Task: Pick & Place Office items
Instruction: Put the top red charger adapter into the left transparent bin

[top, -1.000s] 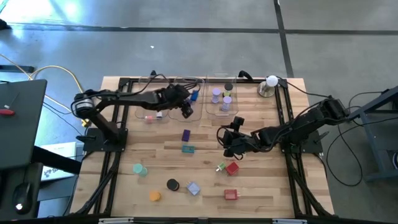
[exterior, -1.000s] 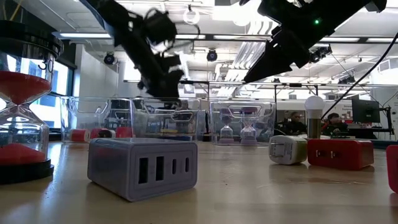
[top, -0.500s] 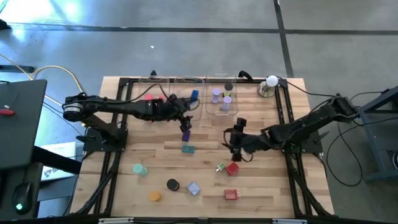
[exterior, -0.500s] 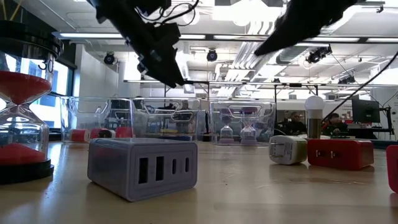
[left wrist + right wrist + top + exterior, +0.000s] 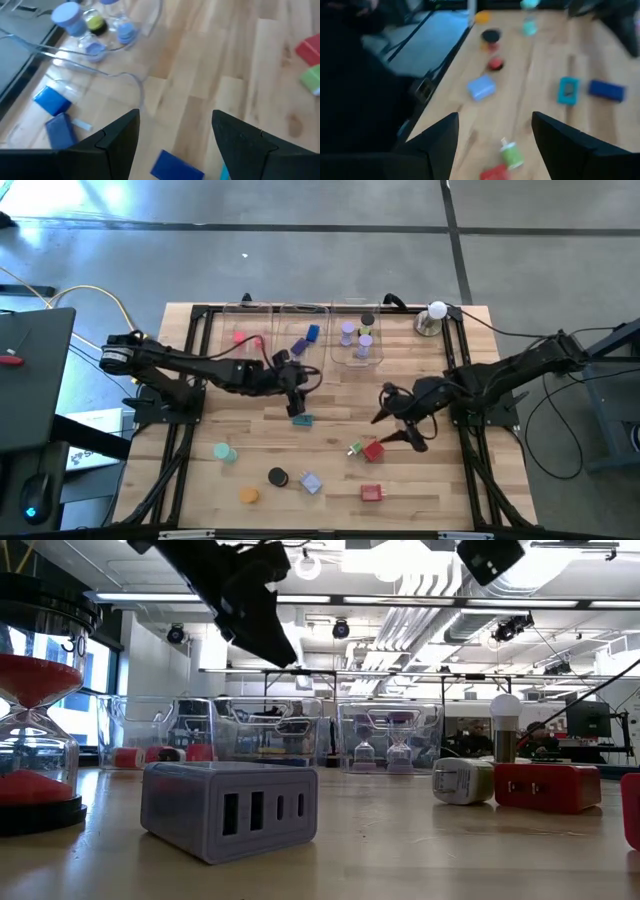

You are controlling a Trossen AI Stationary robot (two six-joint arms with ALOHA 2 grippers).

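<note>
Your left gripper (image 5: 296,392) hangs with its fingers (image 5: 117,137) spread and empty, just on the near side of the three clear trays (image 5: 300,330), directly above a purple block (image 5: 177,166) with a teal block (image 5: 302,420) beside it, likely lined up for the next pick. Your right gripper (image 5: 392,427), also spread and empty, sits further from the trays, beside the red block (image 5: 375,450). Several sorted pieces already lie inside the trays; other pieces remain scattered on the table (image 5: 420,480), well apart from the trays.

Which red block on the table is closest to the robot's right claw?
The red block beside the little green piece. It lies just under the right end effector, while the other red block sits nearer the table's front edge.
</note>
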